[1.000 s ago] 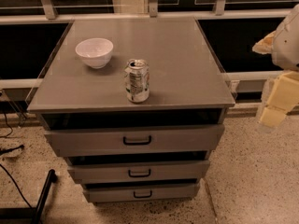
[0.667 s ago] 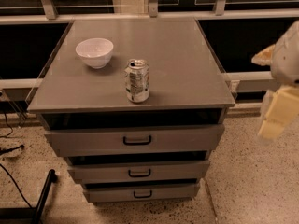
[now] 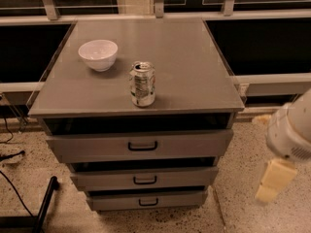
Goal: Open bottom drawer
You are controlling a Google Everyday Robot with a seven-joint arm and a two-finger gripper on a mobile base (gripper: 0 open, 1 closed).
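The bottom drawer (image 3: 170, 199) is the lowest and narrowest of three grey drawer fronts on the cabinet. It has a small black bar handle (image 3: 148, 202) and its front looks pushed in. My gripper (image 3: 272, 181) hangs from the white arm at the right edge of the camera view. It is to the right of the cabinet, just above the level of the cabinet top, and well apart from the bottom drawer's handle.
A white bowl (image 3: 97, 54) and a soda can (image 3: 143, 83) stand on the grey cabinet top (image 3: 194, 67). The top drawer (image 3: 194, 144) and middle drawer (image 3: 184, 177) sit above the bottom one. A black stand leg (image 3: 46, 203) and cables lie on the speckled floor at the left.
My gripper has moved down along the cabinet's right side, from well above the cabinet top to just above its level. The drawers, bowl and can have not moved.
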